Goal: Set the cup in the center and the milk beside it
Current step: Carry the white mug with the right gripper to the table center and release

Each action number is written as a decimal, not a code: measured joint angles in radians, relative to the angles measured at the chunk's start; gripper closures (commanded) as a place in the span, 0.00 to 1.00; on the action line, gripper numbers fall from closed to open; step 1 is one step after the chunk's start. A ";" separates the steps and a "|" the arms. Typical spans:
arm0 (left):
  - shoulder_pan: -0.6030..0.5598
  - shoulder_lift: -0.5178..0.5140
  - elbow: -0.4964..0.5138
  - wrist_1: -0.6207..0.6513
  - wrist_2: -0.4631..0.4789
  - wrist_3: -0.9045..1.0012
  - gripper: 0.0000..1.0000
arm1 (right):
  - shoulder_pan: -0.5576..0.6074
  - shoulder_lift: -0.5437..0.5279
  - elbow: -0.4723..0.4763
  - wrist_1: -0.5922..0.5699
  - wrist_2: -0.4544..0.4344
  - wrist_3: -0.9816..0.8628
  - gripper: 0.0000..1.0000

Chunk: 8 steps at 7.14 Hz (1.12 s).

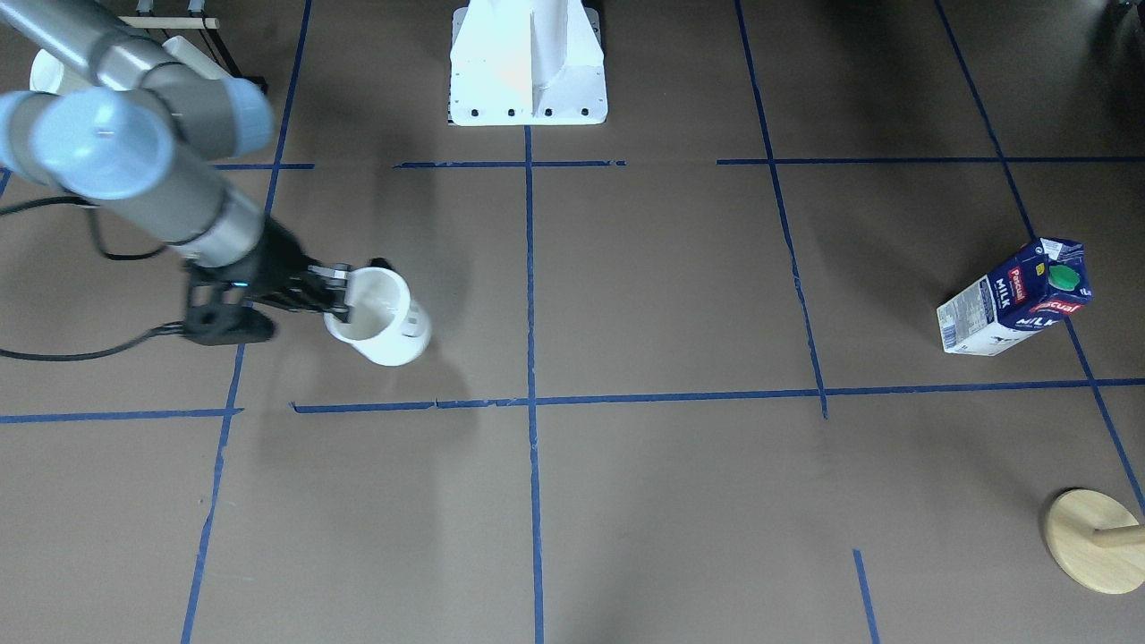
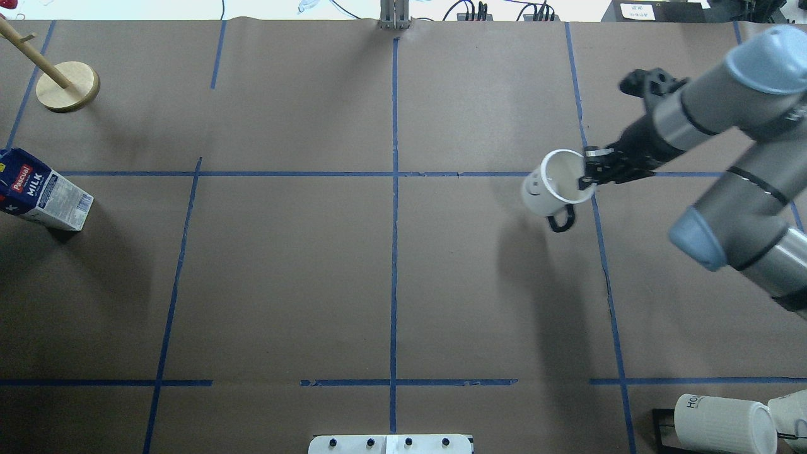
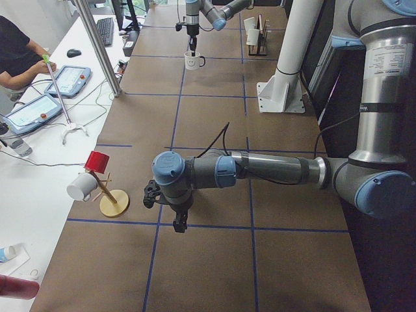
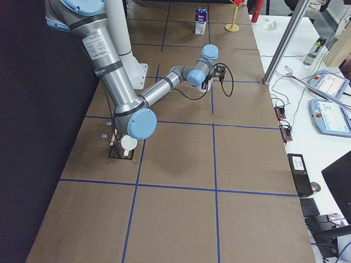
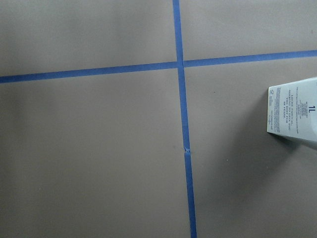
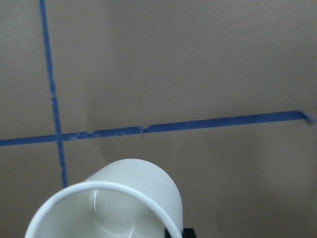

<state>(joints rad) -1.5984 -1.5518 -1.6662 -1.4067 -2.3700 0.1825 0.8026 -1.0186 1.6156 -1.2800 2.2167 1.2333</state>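
Cup: white mug, tilted, smiley face on the side turned away from the arm, black handle on the side nearest the robot. Held by its rim. Its base is clear of the table.
Cup position: on the robot's right half, just beside the crossing of the far cross-table tape line and a lengthwise tape line. Well apart from the table's middle.
Right gripper: jaws pinching the cup's rim, one finger inside the mouth and one outside. The wrist view looks down into the open mouth.
Milk: dark blue and white carton, green cap, standing upright at the robot's left end of the table, just on the robot's side of the same far tape line. Well apart from the cup; nothing is holding it.
Left gripper: hangs pointing down over the table's left end, just above a tape line. It shows only in the left side view, so I cannot tell how its jaws stand. Its wrist camera catches the carton's white lower panel at the right edge.
Wooden stand: round base with a slanted post, beyond the milk near the far left corner. A red cup and a white cup hang on it.
Ribbed mug: lying on a rack at the near right corner.
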 measured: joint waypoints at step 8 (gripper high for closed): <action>0.000 0.002 -0.029 -0.010 -0.049 0.001 0.00 | -0.137 0.193 -0.224 -0.019 -0.162 0.100 0.00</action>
<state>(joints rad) -1.5984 -1.5496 -1.6951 -1.4171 -2.4186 0.1832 0.6656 -0.8259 1.3913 -1.2989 2.0550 1.3332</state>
